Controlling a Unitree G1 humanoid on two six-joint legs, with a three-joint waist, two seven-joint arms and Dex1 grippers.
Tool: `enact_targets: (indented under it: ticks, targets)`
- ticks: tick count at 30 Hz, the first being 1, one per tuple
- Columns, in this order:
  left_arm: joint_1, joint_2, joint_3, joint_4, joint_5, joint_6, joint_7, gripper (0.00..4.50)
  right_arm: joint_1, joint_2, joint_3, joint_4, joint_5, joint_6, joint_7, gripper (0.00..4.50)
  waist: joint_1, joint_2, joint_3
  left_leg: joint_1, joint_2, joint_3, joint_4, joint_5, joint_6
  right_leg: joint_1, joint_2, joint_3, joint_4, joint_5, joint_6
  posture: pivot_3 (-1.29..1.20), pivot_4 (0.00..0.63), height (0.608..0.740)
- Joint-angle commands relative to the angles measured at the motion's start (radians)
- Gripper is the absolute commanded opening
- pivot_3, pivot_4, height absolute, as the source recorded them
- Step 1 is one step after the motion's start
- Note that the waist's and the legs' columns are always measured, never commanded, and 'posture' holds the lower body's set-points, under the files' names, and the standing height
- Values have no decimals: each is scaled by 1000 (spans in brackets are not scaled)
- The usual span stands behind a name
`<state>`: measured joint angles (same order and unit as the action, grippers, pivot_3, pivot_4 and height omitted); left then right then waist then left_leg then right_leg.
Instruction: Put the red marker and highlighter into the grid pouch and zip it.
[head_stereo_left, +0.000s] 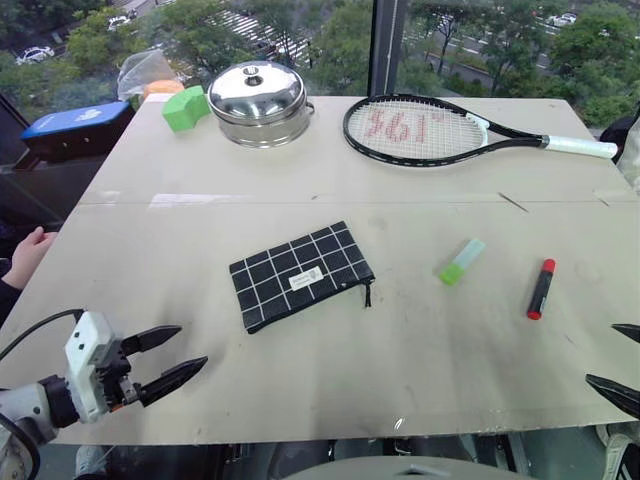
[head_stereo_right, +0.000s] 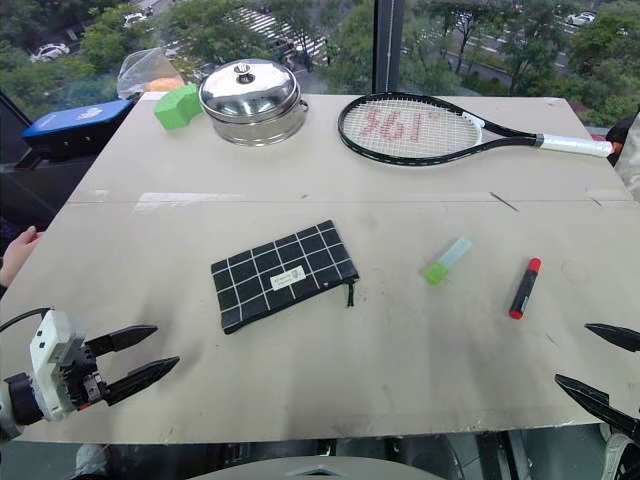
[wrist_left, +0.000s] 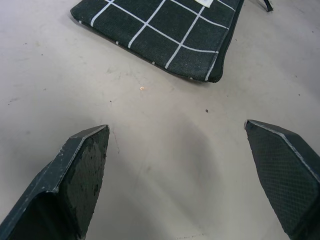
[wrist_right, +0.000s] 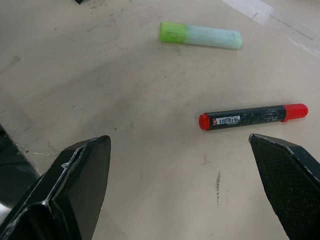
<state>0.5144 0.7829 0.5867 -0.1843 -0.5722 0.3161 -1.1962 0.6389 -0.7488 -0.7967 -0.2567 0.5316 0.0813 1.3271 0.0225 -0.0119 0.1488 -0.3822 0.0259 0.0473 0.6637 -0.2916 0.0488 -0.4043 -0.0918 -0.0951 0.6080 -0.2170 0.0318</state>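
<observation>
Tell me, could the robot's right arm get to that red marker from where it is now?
Probably yes. The right gripper hangs open at the table's near edge, and the red marker lies alone just ahead of it. Only bare tabletop lies between; the highlighter sits off to the side.

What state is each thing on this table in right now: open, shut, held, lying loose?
grid pouch: lying flat, zipper looks shut.
red marker: capped, lying loose.
highlighter: capped, lying loose.
left claw: open, holding nothing.
right claw: open, holding nothing.
steel pot: lid on.
tennis racket: lying flat.
</observation>
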Motion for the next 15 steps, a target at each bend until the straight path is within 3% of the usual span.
enact_targets:
  ticks: [1, 5, 12, 15]
  targets:
    - [-16, -3, 13, -38, -9, -25, 9, 4399, -16, 8, -24, 4, 17, -37, -6, 4500, 0, 0, 0, 0, 0, 0, 0, 0, 0, 0, 0, 0, 0, 0, 0, 0, 150, 740]
    - [-92, -29, -17, -53, 78, -198, 38, 4399, -84, 27, 33, -152, 99, 22, -90, 4500, 2, 1, 0, 0, 0, 0, 0, 0, 0, 0, 0, 0, 0, 0, 0, 0, 150, 740]
    - [-164, -17, -140, 163, 392, -865, 8, 4399, -146, 15, 230, -462, 238, 115, -161, 4500, 8, 2, -3, 0, 0, 2, 0, 1, 2, 0, 0, 0, -1, 3, -4, 0, 150, 740]
    - [-203, -27, -178, 286, 568, -1096, 129, 4399, -192, 7, 316, -536, 259, 135, -192, 4500, 10, 2, -4, 0, 0, 2, -1, 2, 4, 0, 0, 0, -1, 3, -5, 0, 150, 740]
